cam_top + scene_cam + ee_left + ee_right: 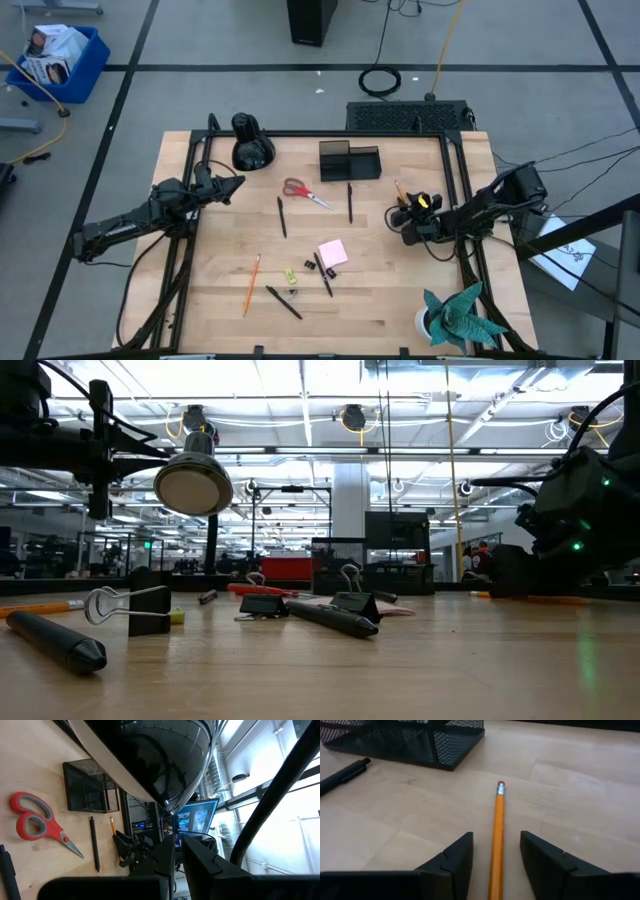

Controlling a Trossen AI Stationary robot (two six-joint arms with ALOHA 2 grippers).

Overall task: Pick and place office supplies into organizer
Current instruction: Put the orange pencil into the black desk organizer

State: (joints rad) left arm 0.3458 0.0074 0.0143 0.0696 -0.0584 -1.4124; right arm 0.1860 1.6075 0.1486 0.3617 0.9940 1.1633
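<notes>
The black mesh organizer stands at the far middle of the table, also seen as the organizer in the right wrist view. My right gripper is low over the table's right part and open. In its wrist view the right gripper has a finger on each side of an orange pencil that lies flat, with space on both sides. My left gripper hovers shut at the left. Red-handled scissors, black pens, a pink sticky pad and a second pencil lie on the table.
A rounded black lamp stands at the far left, close to my left gripper. A teal paper plant sits at the near right corner. More pens and binder clips lie toward the near edge.
</notes>
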